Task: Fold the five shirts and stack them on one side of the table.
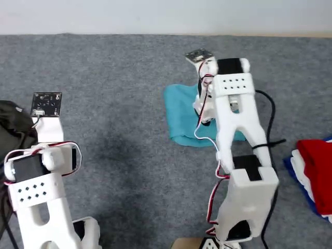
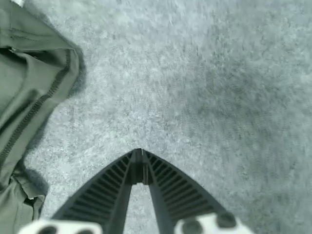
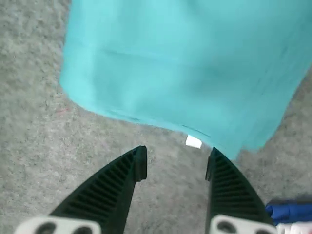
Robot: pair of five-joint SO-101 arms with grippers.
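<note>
Olive shirt [image 1: 11, 122] lay rumpled at the far left of the worktop [image 1: 114, 78], near my left fingers [image 2: 114, 187], which were clenched on nothing. My right fingers [image 3: 119, 183] hung released at the edge of the teal shirt [image 1: 179, 116]. A folded red, white and blue stack [image 1: 311, 171] sat far right.

Open carpet [image 1: 124, 135] between olive shirt [image 1: 11, 124] and teal shirt [image 1: 180, 111]; folded stack [image 1: 314, 171] crowds the right edge

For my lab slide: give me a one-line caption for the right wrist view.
Open right gripper above the grey carpet, just short of the teal shirt.
</note>
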